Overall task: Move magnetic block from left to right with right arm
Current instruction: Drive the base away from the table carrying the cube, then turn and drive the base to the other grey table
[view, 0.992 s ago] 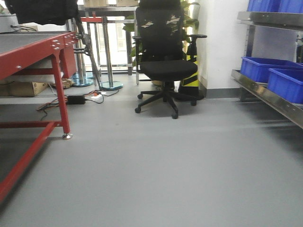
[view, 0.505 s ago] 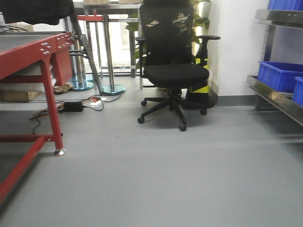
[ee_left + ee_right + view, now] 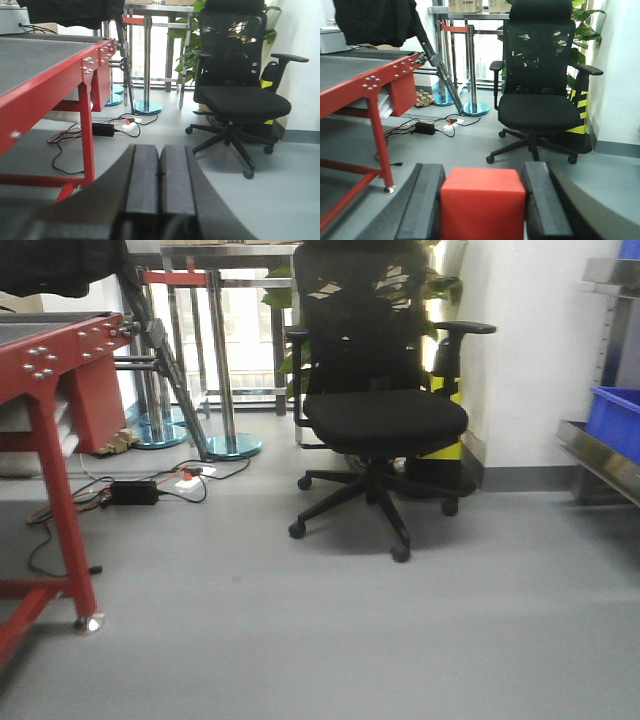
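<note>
In the right wrist view, the magnetic block (image 3: 482, 205), a plain bright red cube, fills the bottom centre. My right gripper (image 3: 483, 172) is shut on it, one dark finger (image 3: 424, 200) pressed to its left face and the other to its right. My left gripper (image 3: 159, 152) shows in the left wrist view with its two dark pads (image 3: 142, 175) closed flat against each other and nothing between them. Neither gripper nor the block appears in the exterior front-facing view.
A black office chair (image 3: 385, 410) stands ahead in the middle, with a green plant behind it. A red-framed table (image 3: 50, 370) lies to the left, with cables and a power brick (image 3: 132, 490) on the grey floor. A steel shelf with a blue bin (image 3: 615, 425) is at the right.
The front view has advanced toward the chair and swung left: the chair looms larger, the red table leg slid down-left, and the blue bins have nearly left the right edge.
</note>
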Available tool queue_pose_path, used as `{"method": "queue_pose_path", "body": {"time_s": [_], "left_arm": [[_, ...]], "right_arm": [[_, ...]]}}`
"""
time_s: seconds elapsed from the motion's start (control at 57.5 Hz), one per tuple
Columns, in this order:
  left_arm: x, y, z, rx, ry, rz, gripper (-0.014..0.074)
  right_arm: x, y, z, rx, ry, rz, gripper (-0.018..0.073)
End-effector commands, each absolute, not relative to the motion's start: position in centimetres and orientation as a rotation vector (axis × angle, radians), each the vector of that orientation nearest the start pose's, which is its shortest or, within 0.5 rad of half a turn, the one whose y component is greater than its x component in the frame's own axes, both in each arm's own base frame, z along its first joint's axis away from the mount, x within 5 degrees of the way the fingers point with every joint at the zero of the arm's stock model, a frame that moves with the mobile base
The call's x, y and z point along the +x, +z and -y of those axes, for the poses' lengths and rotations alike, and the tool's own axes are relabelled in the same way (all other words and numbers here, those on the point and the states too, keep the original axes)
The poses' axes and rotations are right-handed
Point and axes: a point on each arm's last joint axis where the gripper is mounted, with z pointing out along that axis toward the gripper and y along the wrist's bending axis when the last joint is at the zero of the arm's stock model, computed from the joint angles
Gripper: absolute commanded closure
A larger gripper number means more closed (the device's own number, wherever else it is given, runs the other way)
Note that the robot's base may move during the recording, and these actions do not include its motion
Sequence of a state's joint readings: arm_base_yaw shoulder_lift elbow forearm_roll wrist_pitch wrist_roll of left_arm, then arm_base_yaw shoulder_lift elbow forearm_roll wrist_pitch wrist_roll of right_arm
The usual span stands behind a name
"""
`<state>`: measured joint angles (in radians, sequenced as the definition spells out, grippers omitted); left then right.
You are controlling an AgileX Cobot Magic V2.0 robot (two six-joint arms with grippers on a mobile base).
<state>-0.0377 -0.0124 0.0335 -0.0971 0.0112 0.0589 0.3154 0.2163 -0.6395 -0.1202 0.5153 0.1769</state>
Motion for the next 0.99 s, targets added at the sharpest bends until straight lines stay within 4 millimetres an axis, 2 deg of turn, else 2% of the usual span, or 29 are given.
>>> {"method": "queue_pose_path", "body": {"time_s": [0.0, 0.975], "left_arm": [[5.53, 20.82, 0.13, -0.016, -0.065, -1.42, 0.0722], [5.54, 20.81, 0.13, -0.016, -0.065, -1.422, 0.0722]], "right_arm": [[3.15, 37.86, -0.51, -0.151, 0.256, -1.467, 0.0365], [3.17, 37.85, -0.52, -0.151, 0.255, -1.468, 0.0365]]}}
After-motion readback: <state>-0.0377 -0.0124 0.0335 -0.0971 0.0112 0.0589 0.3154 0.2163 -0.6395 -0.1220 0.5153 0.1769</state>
